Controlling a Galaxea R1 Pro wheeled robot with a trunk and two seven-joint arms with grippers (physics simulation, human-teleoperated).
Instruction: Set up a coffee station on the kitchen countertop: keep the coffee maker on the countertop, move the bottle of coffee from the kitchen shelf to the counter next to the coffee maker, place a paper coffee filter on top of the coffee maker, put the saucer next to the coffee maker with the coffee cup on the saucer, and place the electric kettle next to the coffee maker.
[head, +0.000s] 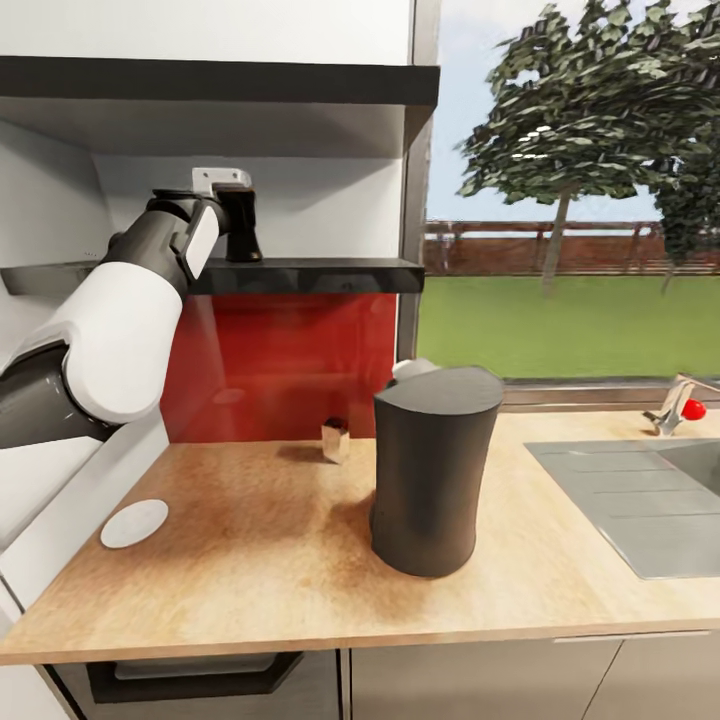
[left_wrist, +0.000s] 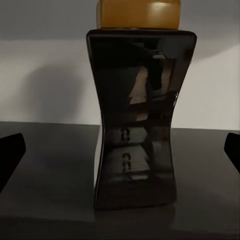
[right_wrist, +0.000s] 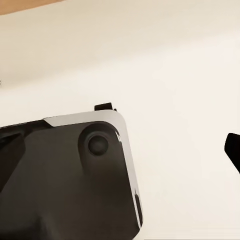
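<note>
Well below the left claw (head: 238, 215), the coffee maker (head: 432, 470) is sitting on the bench (head: 250, 560). On the shelf (head: 310, 273), the bottle (left_wrist: 137, 120) is standing between the claw's spread, unclenched fingers (left_wrist: 10, 152). Closing off-centre is risking tipping it off the shelf.

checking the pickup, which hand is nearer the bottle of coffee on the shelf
Left. The left hand is up at the kitchen shelf, fingers open either side of the bottle of coffee. The right hand faces the robot's own body, away from the shelf.
</note>
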